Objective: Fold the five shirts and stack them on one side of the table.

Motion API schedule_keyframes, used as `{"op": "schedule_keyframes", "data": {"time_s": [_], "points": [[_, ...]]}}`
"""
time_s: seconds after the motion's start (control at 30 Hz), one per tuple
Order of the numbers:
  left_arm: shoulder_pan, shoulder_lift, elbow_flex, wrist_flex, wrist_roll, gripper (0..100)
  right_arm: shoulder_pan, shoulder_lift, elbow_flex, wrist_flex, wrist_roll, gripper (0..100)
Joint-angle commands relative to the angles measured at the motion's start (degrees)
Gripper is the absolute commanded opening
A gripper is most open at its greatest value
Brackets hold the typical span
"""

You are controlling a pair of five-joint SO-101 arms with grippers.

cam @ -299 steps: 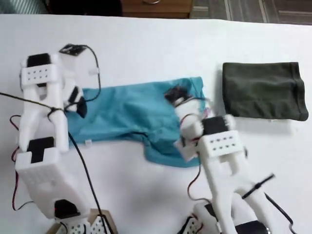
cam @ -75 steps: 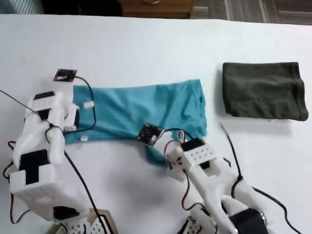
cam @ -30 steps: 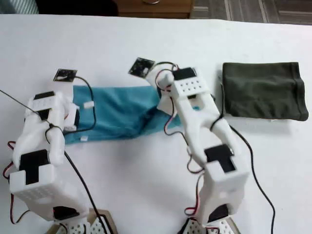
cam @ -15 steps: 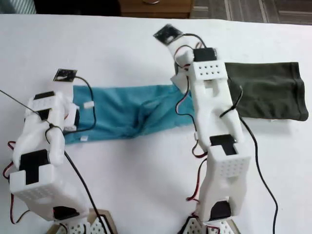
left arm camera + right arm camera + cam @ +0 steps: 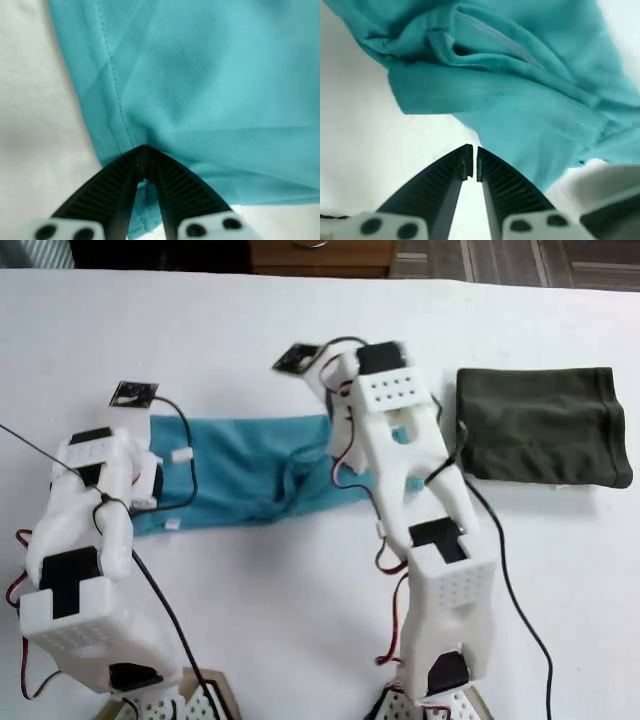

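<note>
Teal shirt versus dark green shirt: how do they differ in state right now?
The teal shirt lies as a long rumpled strip; the dark green shirt is a compact folded rectangle. The left gripper is shut on the teal shirt's edge; no gripper holds the dark green shirt. Both rest on the white table.

A white tabletop spreads wide under even light — past its far edge, a wooden cabinet stands on grey plank flooring.
</note>
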Motion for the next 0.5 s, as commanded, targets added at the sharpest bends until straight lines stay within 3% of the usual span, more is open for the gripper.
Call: {"op": "schedule_keyframes", "data": {"time_s": [0.0, 0.23, 0.47], "points": [[-0.18, -0.26, 0.31, -1.49, -0.09, 3, -3.12, 1.10, 1.49, -3.56, 0.35, 1.9], [-0.18, -0.26, 0.31, -1.49, -0.09, 3, -6.73, 7.60, 1.76, -10.07, -0.44, 1.9], [-0.18, -0.26, 0.31, -1.49, -0.09, 3, -6.73, 6.99, -9.32, -11.56, -12.04, 1.9]]}}
